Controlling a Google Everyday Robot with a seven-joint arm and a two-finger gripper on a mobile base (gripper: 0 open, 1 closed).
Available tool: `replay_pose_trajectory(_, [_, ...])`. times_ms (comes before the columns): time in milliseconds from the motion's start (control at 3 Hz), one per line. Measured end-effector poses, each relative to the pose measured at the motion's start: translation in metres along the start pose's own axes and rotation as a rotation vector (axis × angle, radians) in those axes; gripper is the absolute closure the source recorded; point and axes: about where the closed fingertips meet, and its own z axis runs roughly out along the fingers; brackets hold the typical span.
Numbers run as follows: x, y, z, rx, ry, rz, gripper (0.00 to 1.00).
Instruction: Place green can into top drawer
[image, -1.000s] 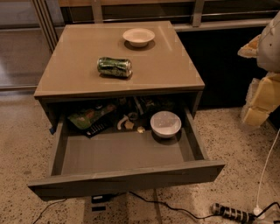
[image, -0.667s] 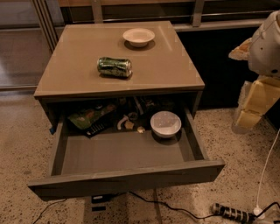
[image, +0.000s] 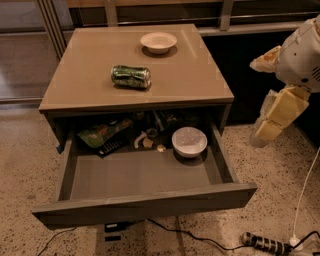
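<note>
Glossy tan top (image: 190, 75) bears dented green can (image: 130, 76); end effector (image: 267, 127) well apart, state unclear.

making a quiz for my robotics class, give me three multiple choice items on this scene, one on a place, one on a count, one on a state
1. Where is the can? A on the floor; B on the cabinet top; C on a shelf.
2. How many white bowls show? A one; B four; C two.
3. The drawer is: A pulled open; B shut; C taken out.

Answers:
1 B: it lies on its side on the top, while the gripper hangs off to the cabinet's right.
2 C: one bowl sits on top, another in the drawer.
3 A: its inside shows in front of the cabinet.
</note>
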Motion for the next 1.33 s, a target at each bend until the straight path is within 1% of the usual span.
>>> replay_pose_trajectory(333, [0.000, 0.000, 0.000, 0.000, 0.000, 0.000, 0.00])
replay_pose_trajectory(667, [-0.014, 0.003, 0.022, -0.041, -0.025, -0.035, 0.00])
replay_pose_trajectory(1000, [-0.034, 0.013, 0.045, -0.094, -0.038, -0.087, 0.00])
replay_pose_trajectory(1333, [-0.034, 0.013, 0.045, -0.094, -0.038, -0.087, 0.00])
